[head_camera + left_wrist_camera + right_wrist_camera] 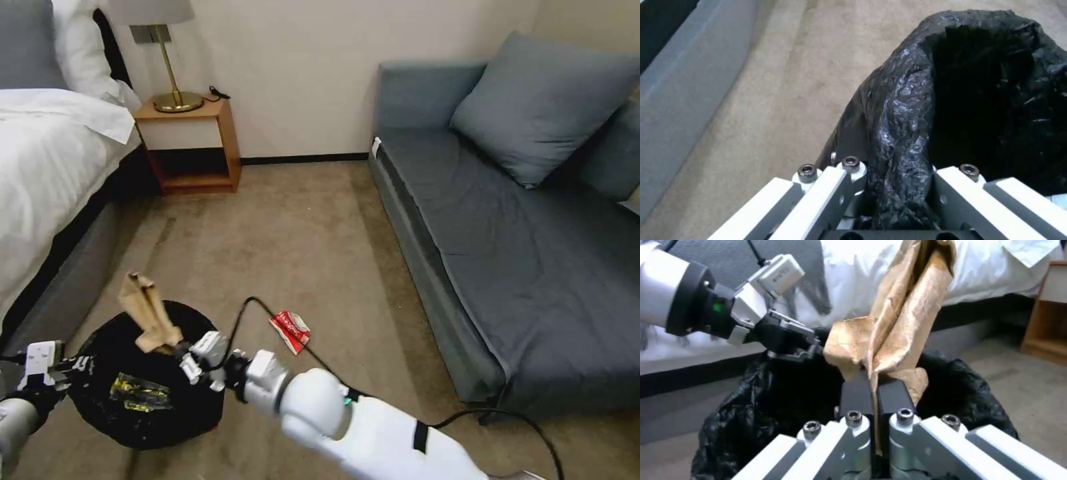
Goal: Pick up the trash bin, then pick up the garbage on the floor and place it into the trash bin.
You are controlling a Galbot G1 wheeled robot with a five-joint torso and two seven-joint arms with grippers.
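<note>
Trash bin (143, 413) base hidden by liner; left claw (85, 365) fingertips hidden behind rim; bed (40, 167) cropped.

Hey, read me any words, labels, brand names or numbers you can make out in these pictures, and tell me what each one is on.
Nothing can be read for certain.
Red-and-white packet on the carpet: white print, too small to read.
Gold wrapper inside the trash bin: markings blurred.
White module on the left pincer: dark lettering, too blurred to read.
Tan paper bag in the right pincer: no text.
</note>
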